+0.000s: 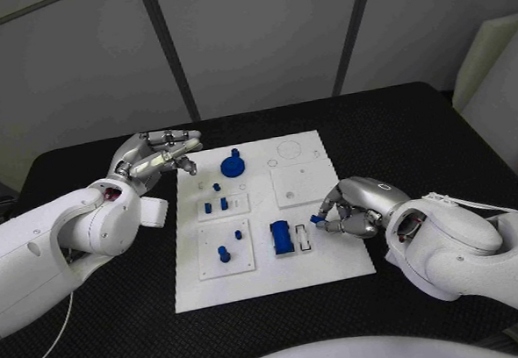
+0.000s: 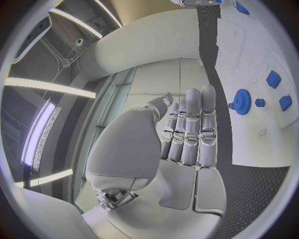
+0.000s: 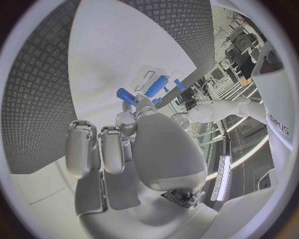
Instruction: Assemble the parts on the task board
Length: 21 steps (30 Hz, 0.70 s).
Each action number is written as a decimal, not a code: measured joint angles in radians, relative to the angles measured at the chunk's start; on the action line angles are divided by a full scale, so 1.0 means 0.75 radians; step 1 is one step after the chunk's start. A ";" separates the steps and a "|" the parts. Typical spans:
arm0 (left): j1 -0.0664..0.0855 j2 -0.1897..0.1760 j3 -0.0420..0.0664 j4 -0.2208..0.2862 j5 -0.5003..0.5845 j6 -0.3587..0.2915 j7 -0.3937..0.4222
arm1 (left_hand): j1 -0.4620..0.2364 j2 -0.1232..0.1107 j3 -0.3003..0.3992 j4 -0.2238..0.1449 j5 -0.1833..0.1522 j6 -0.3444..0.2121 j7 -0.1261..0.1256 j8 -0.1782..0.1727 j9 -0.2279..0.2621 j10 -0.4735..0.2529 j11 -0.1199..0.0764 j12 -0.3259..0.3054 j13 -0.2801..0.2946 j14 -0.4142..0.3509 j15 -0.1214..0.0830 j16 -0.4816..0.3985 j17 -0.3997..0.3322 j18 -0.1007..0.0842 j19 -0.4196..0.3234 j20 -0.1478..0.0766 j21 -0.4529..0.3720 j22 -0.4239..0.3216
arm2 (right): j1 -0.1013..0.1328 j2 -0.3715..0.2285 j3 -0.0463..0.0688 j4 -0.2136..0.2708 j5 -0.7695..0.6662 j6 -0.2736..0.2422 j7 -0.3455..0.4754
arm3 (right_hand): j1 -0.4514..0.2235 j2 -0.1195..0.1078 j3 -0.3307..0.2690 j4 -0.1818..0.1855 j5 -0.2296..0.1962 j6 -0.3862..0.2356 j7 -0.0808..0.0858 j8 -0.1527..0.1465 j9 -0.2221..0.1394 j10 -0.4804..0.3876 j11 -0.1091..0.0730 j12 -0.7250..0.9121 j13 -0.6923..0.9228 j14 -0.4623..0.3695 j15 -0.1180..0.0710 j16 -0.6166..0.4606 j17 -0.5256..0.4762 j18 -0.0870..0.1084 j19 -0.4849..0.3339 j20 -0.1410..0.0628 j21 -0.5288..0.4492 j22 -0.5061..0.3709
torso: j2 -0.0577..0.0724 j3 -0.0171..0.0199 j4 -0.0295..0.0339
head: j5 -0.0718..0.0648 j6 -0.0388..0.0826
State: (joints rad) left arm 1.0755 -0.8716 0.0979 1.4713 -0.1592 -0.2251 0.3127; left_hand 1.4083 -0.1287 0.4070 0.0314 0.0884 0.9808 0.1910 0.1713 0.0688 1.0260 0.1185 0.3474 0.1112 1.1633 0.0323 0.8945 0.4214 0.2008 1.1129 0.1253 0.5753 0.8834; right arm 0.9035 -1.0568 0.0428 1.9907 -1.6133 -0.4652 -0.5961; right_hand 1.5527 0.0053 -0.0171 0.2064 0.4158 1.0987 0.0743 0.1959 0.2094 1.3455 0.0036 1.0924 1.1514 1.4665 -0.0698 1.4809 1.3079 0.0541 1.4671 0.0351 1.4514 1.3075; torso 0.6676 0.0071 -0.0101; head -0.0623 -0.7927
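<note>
The white task board (image 1: 326, 255) lies in the middle of the black table. On it are a blue gear (image 1: 233, 163), a blue block (image 1: 282, 236) and several small blue pegs (image 1: 216, 205). My right hand (image 1: 352, 209) hovers at the board's right edge beside the block and pinches a small blue part (image 1: 316, 220) at its fingertips; the right wrist view shows that part (image 3: 126, 94) close to the block (image 3: 157, 85). My left hand (image 1: 155, 159) is at the board's far left corner with its fingers stretched out and nothing in them (image 2: 187, 134), and the gear (image 2: 241, 101) lies just beyond them.
White inset plates on the board: one holds pegs (image 1: 229, 248), another square one (image 1: 300, 183) is bare. A narrow white slot (image 1: 302, 235) sits right of the blue block. Black table (image 1: 100, 340) surrounds the board.
</note>
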 measured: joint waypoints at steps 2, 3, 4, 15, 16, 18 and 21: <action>0.000 -0.001 0.000 0.001 0.000 0.000 0.000 | 0.000 0.000 0.000 0.000 0.000 0.000 0.000 0.000 0.000 0.000 0.000 0.000 0.000 0.000 0.000 0.000 0.000 0.000 0.000 0.000 0.000 0.000 | 0.000 0.011 0.000 0.000 0.027 -0.020 0.000 | -0.010 -0.010 0.007 0.006 -0.010 0.000 0.000 0.000 0.000 0.000 0.000 0.000 -0.011 -0.001 -0.001 0.000 0.000 0.000 0.000 0.000 0.000 0.000 | 0.000 0.0000 0.0000 | 0.002 -0.001; 0.000 -0.002 0.000 0.001 0.000 0.000 0.000 | 0.000 0.000 0.000 0.000 0.000 0.000 0.000 0.000 0.000 0.000 0.000 0.000 0.000 0.000 0.000 0.000 0.000 0.000 0.000 0.000 0.000 0.000 | 0.000 0.016 0.000 -0.002 0.038 -0.025 0.000 | -0.015 -0.014 0.011 0.009 -0.011 0.000 0.000 0.000 0.000 0.000 0.000 0.000 -0.011 -0.003 -0.003 0.000 0.000 0.000 0.000 0.000 0.000 0.000 | 0.000 0.0000 0.0000 | 0.002 -0.001; 0.000 -0.002 0.000 0.002 0.000 0.000 0.000 | 0.000 0.000 0.000 0.000 0.000 0.000 0.000 0.000 0.000 0.000 0.000 0.000 0.000 0.000 0.000 0.000 0.000 0.000 0.000 0.000 0.000 0.000 | 0.000 0.023 0.000 -0.005 0.050 -0.028 0.000 | -0.020 -0.020 0.015 0.012 -0.019 0.000 0.000 0.000 0.000 0.000 0.000 0.000 -0.011 -0.004 -0.004 0.000 0.000 0.000 0.000 0.000 0.000 0.000 | 0.000 0.0000 0.0000 | 0.002 -0.001; 0.000 -0.002 0.000 0.007 0.000 0.001 -0.001 | 0.000 0.000 0.000 0.000 0.000 0.000 0.000 0.000 0.000 0.000 0.000 0.000 0.001 0.000 0.000 0.000 0.000 0.000 0.000 0.000 0.000 -0.001 | 0.000 0.091 0.000 -0.073 0.169 0.011 0.001 | -0.070 -0.045 0.048 0.045 -0.039 0.000 0.000 0.020 0.001 0.000 0.000 0.037 -0.011 -0.005 -0.005 0.001 0.000 0.000 0.000 0.000 0.001 0.000 | 0.001 -0.0004 0.0017 | 0.008 -0.006; 0.000 -0.002 0.000 0.007 0.000 0.001 -0.001 | 0.000 0.000 0.000 0.000 0.000 0.000 0.000 0.000 0.000 0.000 0.000 0.000 0.001 0.000 0.000 0.000 0.000 0.000 0.000 0.000 0.000 -0.001 | 0.000 0.098 0.000 -0.077 0.175 0.017 0.001 | -0.081 -0.049 0.054 0.051 -0.039 0.001 0.000 0.021 0.025 0.008 0.000 0.070 0.078 -0.004 -0.006 0.007 0.000 0.000 0.000 0.000 0.006 0.000 | 0.001 -0.0004 0.0017 | 0.008 -0.007; 0.000 -0.002 0.000 0.007 0.000 0.001 -0.001 | 0.000 0.000 0.000 0.000 0.000 0.000 0.000 0.000 0.000 0.000 0.000 0.000 0.001 0.000 0.000 0.000 0.000 0.000 0.000 0.000 0.000 -0.001 | 0.000 0.110 0.000 -0.086 0.188 0.031 0.001 | -0.096 -0.055 0.062 0.058 -0.018 0.003 -0.003 0.025 0.120 0.020 -0.011 0.071 0.101 -0.002 -0.012 0.016 0.000 0.000 0.000 0.000 0.011 0.000 | 0.001 -0.0001 0.0012 | 0.009 -0.007; 0.000 -0.002 0.000 0.007 0.000 0.002 -0.002 | 0.000 0.000 0.000 0.000 0.000 0.000 0.000 0.000 0.000 0.000 0.000 0.000 0.001 0.000 0.000 0.000 0.000 0.000 0.000 0.000 0.000 -0.001 | 0.000 0.123 0.000 -0.100 0.204 0.053 0.001 | -0.115 -0.065 0.072 0.068 0.026 0.007 -0.007 0.037 0.120 0.045 -0.026 0.073 0.120 -0.005 -0.015 0.016 0.000 0.000 0.000 0.000 0.016 0.000 | 0.001 0.0008 0.0008 | 0.010 -0.009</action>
State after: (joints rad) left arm 1.0755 -0.8729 0.0979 1.4768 -0.1592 -0.2236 0.3110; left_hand 1.4083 -0.1287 0.4070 0.0314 0.0884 0.9809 0.1910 0.1713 0.0689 1.0261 0.1185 0.3474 0.1119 1.1633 0.0323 0.8945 0.4215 0.2009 1.1129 0.1253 0.5752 0.8826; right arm 0.9038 -0.9648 0.0427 1.9155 -1.4605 -0.4254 -0.5957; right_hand 1.4667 -0.0432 0.0366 0.2573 0.4353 1.1040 0.0687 0.2236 0.2995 1.3795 -0.0162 1.1472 1.2413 1.4631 -0.0813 1.4926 1.3077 0.0541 1.4671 0.0352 1.4637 1.3075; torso 0.6684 0.0077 -0.0095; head -0.0545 -0.7992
